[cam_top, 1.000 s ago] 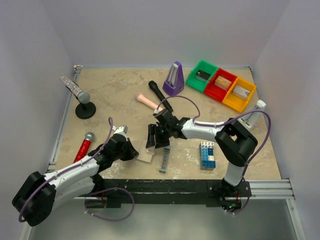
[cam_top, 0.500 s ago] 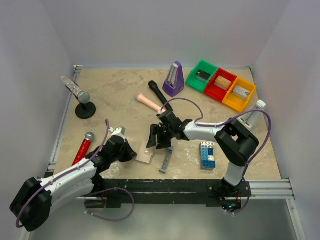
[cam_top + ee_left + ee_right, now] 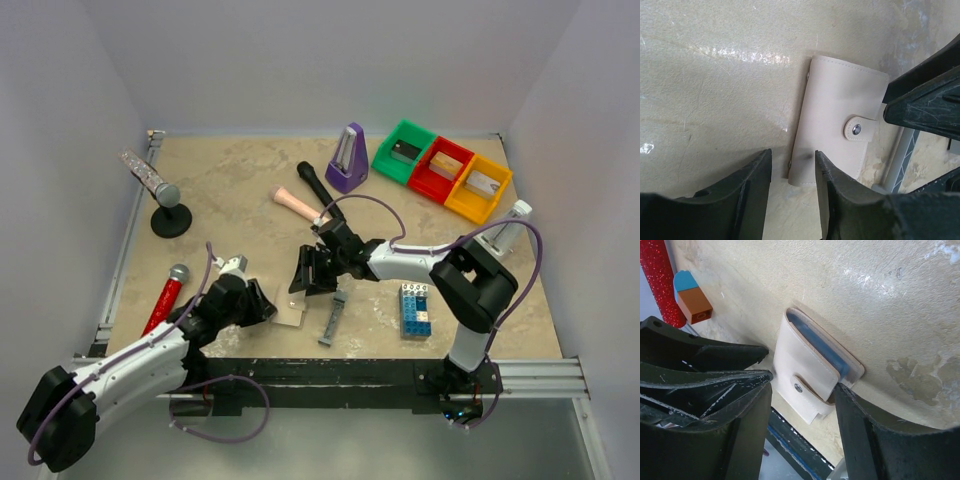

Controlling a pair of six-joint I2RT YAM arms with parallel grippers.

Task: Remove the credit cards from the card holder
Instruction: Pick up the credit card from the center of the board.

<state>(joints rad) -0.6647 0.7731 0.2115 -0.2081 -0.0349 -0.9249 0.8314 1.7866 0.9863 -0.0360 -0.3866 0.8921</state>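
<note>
The card holder lies flat and closed near the table's front edge, pale cream outside with a snap strap. The left wrist view shows it just ahead of my open left gripper, whose right finger reaches over its near edge. In the right wrist view the holder shows a blue inner edge, and my open right gripper straddles its strap end, the right fingertip at its corner. In the top view the left gripper is left of the holder and the right gripper is just behind it. No credit cards show; they are hidden.
A narrow grey bar lies right of the holder, a blue-and-white brick stack further right. A red microphone is at the left, other microphones and a purple metronome behind. Green, red and yellow bins stand back right.
My left arm has drawn back a little toward the near left. My right gripper has stayed almost still over the holder. The holder has stayed closed and in place.
</note>
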